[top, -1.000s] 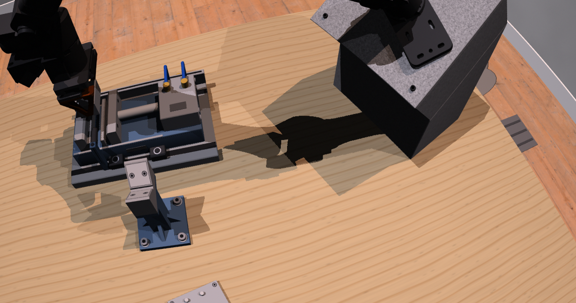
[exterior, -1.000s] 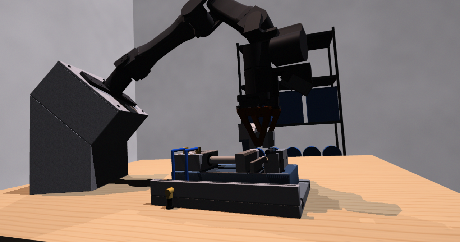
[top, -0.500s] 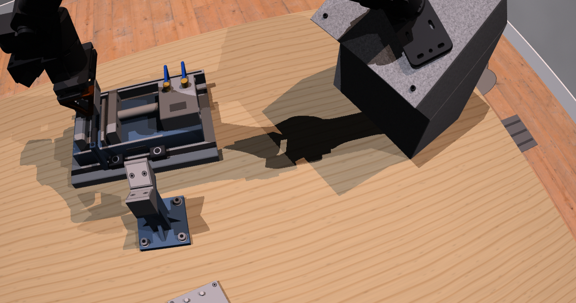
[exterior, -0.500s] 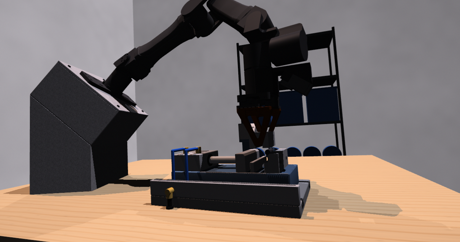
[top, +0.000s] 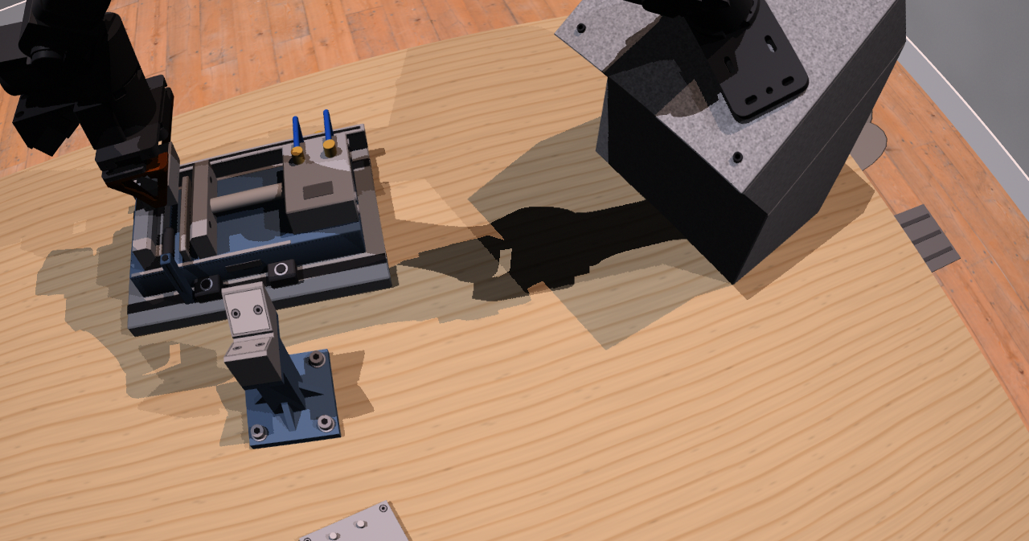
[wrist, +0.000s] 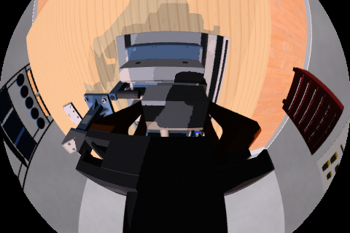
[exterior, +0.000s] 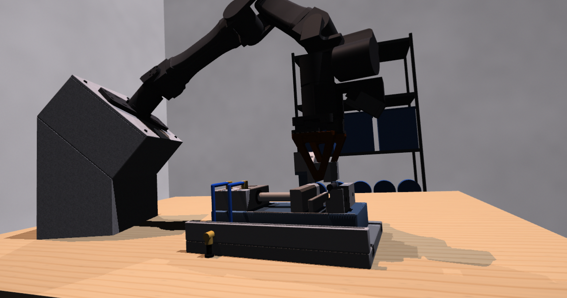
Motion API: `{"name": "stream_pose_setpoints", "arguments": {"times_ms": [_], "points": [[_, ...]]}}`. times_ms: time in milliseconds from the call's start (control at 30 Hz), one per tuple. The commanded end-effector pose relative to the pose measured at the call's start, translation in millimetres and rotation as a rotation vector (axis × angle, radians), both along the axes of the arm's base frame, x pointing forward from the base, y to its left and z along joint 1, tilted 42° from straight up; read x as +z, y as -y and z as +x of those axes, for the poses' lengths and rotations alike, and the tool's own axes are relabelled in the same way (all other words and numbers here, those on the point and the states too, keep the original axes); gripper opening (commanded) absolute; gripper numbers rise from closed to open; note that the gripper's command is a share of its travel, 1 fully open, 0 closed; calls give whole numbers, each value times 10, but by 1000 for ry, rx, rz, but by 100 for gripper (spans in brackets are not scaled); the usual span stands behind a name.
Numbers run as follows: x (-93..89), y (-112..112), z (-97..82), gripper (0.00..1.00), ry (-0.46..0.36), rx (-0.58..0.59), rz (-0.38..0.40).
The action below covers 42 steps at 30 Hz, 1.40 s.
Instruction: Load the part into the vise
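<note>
With the pincer (exterior: 319,173) clamped on the part (exterior: 316,164), this looks like the lowering step: the block hangs just above the vise (exterior: 283,217), over the gap between the fixed jaw (top: 145,239) and the moving jaw (top: 202,217), not yet on the 2 low bars. Slot direction can't be told from these views. Next move likely needs a straight descent, then a push to the fixed jaw and along to the work stop (top: 166,258).

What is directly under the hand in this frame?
The hand, shut on the grey part, hangs over the vise gap beside the fixed jaw. One low bar shows between the jaws, and the work stop's rod shows beside the part.
</note>
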<state>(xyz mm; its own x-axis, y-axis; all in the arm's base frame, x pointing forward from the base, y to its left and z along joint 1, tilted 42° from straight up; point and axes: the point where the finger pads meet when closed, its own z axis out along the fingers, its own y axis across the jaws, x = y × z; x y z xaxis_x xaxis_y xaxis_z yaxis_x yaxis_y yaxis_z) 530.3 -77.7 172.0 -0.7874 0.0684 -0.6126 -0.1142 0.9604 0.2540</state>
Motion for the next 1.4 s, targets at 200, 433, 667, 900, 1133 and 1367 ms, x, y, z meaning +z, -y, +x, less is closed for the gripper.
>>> {"name": "stream_pose_setpoints", "arguments": {"times_ms": [200,433,667,900,1133,1367], "points": [[124,91,-9,0,28,-23,-9],[101,89,-16,0,25,-24,-7],[110,87,-24,0,27,-26,-6],[135,92,-13,0,35,-28,-7],[119,93,-16,0,33,-32,-3],[110,94,-16,0,35,-32,-4]]}}
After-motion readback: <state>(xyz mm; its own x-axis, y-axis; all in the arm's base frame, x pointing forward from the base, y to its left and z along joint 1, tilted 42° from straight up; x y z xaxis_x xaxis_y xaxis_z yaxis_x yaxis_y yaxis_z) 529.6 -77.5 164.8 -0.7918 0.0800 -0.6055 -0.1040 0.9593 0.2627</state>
